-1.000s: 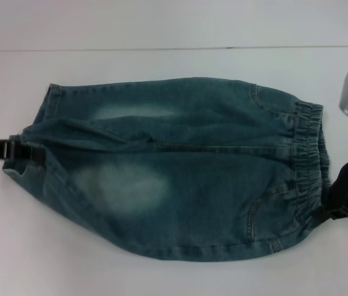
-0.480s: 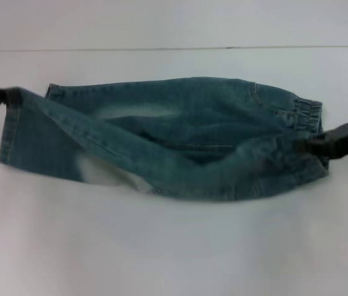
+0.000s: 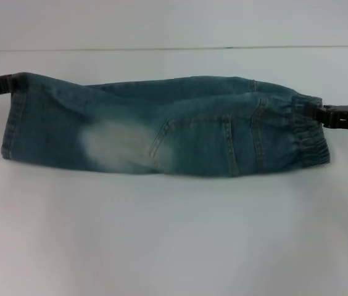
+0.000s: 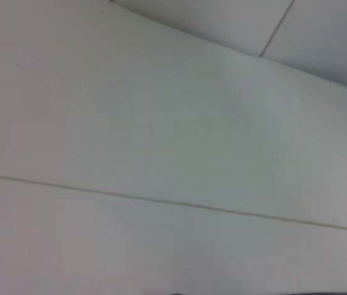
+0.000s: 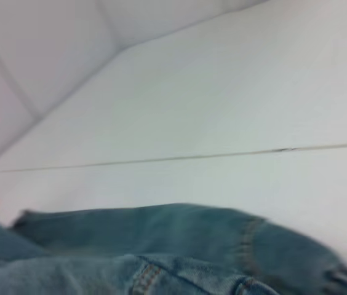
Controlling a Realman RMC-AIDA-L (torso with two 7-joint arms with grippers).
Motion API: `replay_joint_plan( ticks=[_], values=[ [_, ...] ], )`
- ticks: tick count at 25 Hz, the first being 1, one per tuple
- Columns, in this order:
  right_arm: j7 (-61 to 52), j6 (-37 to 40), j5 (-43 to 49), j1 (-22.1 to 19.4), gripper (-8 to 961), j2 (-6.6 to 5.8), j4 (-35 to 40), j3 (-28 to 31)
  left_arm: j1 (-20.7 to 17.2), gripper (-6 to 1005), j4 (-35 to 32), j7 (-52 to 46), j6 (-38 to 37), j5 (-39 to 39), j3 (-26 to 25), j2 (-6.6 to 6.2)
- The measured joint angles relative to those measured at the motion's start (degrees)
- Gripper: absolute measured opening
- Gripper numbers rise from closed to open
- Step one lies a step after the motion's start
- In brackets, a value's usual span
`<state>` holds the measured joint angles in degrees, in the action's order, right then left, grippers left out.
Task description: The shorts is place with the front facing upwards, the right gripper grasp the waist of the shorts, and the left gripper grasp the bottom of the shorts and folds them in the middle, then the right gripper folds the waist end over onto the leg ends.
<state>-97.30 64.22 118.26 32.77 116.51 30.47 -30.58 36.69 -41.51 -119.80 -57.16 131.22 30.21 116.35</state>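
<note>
Right gripper [image 3: 318,113] of mine is clamped on the ruffled elastic waist of the shorts [image 3: 161,126]; my left gripper [image 3: 10,85] pinches the flat hemmed bottom of the shorts [image 3: 12,117]. Between them, the washed denim lies folded lengthwise, a long narrow band on the smooth white table [image 3: 174,234].

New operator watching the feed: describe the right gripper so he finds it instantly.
Start at the folded denim shorts lying across the white table. Follow them to the gathered waistband; the right gripper meets its far corner. Its black arm carries a small white label, unlike the plain left gripper.
</note>
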Motion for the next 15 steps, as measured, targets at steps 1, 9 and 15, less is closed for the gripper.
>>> replay_joint_plan(
  ticks=[1,9,15],
  values=[
    [0.8,-2.3,-0.4,0.2,36,0.34,-0.4,0.0,0.0,64,0.0,0.0,1.6,0.0,1.1,0.2],
    [6.4,-5.5,-6.6,0.9,37,2.38,-1.0,-0.1,0.0,67,1.4,0.1,9.4,0.0,4.2,1.03],
    [8.6,-3.3,-11.0,1.0,36,2.4,-0.6,-0.3,0.1,70,1.7,0.6,11.0,0.0,4.6,1.46]
  ],
)
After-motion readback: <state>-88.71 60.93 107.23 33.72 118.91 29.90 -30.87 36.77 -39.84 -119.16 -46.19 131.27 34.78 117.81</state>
